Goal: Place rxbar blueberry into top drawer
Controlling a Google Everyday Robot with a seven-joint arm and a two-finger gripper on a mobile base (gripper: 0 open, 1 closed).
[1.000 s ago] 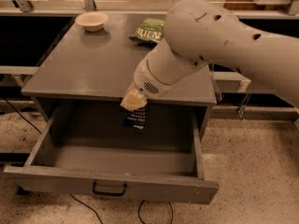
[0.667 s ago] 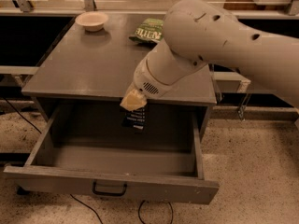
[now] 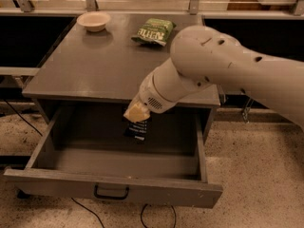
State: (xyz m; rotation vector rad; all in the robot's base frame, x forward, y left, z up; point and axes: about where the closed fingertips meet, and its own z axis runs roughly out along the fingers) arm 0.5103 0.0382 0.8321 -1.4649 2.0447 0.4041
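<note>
The top drawer (image 3: 114,179) of the grey cabinet is pulled wide open, its dark handle (image 3: 111,192) on the front panel. My gripper (image 3: 136,114) hangs over the open drawer just in front of the cabinet top's edge. It is shut on the rxbar blueberry (image 3: 137,130), a dark navy bar with white lettering that hangs down from the fingers above the drawer floor, near the back middle. My large white arm reaches in from the right and hides part of the cabinet top.
On the cabinet top (image 3: 95,65) stand a small white bowl (image 3: 93,21) at the back left and a green chip bag (image 3: 153,31) at the back middle. A railing runs behind. Cables lie on the speckled floor (image 3: 256,175).
</note>
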